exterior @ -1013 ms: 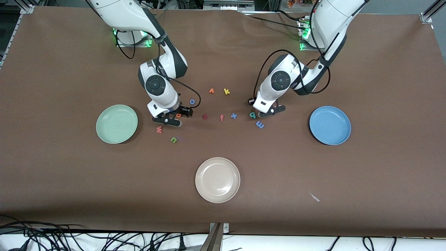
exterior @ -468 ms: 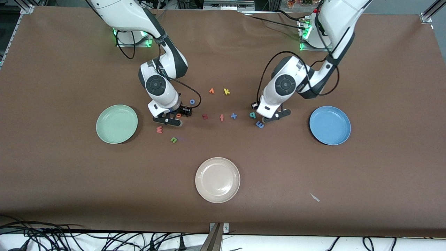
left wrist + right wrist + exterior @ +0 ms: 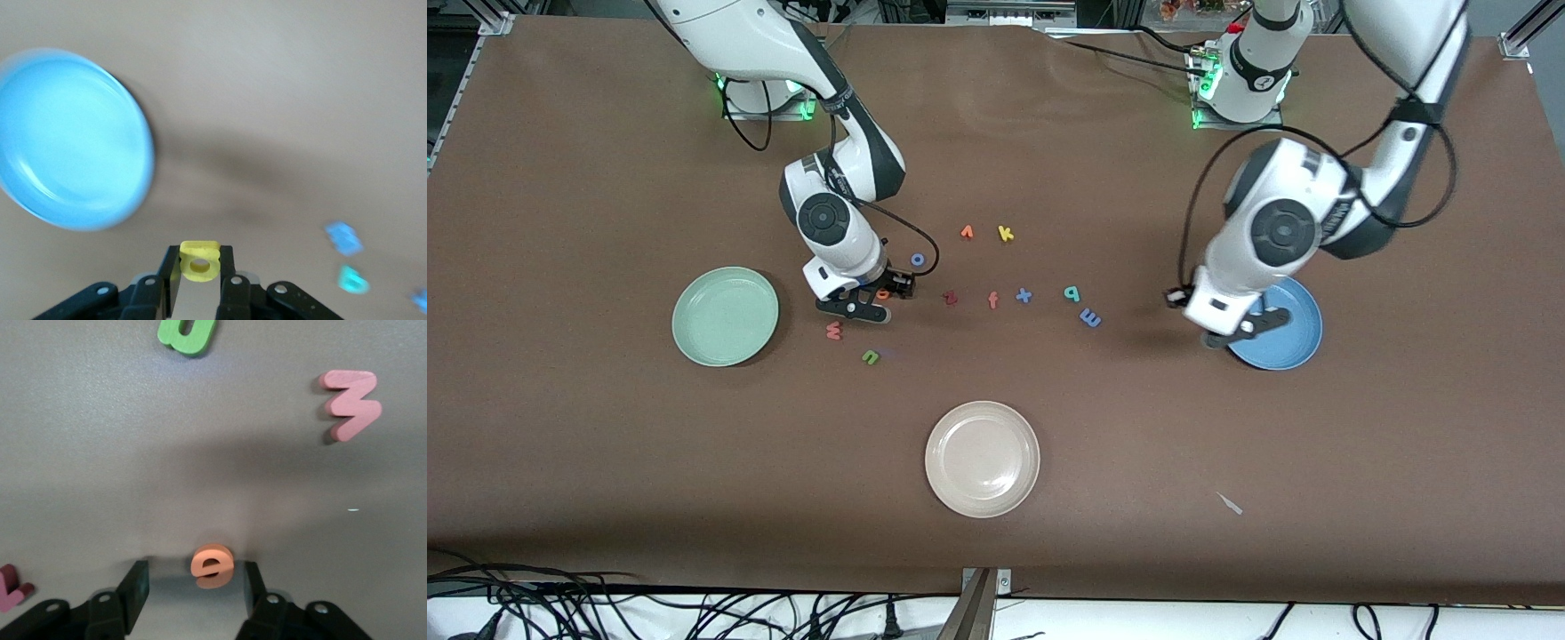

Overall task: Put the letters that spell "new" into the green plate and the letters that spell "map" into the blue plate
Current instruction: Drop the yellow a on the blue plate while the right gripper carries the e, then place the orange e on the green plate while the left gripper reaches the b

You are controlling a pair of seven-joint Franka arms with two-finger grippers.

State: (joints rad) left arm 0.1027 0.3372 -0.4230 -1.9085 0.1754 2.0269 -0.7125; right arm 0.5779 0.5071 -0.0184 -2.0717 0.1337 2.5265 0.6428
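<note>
Since the earlier frame we see the left claw (image 3: 1240, 333) swing from the p (image 3: 1072, 292) to the blue plate (image 3: 1294, 342) at frame right, clamping the yellow a (image 3: 199, 261). Right claw (image 3: 869, 302) straddles the orange e (image 3: 212, 565), fingers apart. All three plates empty; w (image 3: 833, 331), n (image 3: 870, 356), m (image 3: 1089, 317) lie on the bench (image 3: 605, 444).

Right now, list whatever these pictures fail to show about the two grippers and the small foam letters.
- Front view: the left gripper hides its yellow foam letter a, seen only in the left wrist view.
- Right wrist view: whether the right gripper fingers touch the orange foam letter e is unclear; a gap shows on each side.
- Left wrist view: the round blue plate is blurred and cut off; the teal p and light blue m are smeared.
</note>
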